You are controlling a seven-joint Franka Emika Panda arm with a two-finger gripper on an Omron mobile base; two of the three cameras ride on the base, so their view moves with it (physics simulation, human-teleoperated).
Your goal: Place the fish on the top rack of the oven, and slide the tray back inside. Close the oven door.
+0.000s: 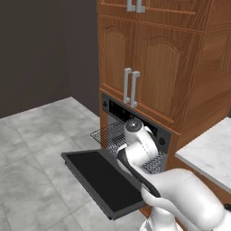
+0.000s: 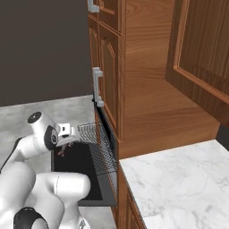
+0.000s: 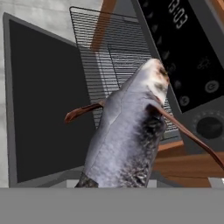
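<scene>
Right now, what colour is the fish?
Grey fish, reddish-brown fins; hand view shows it best.

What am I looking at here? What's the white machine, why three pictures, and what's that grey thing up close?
The white machine is a robot arm in a simulated kitchen. Two pictures come from cameras behind it, left and right. The third looks along its tool, which is shut on a fish. Ahead stands an oven with its door dropped open and a wire rack pulled out. The tool hovers over the door, beside the rack. A marble counter lies to the right.
</scene>
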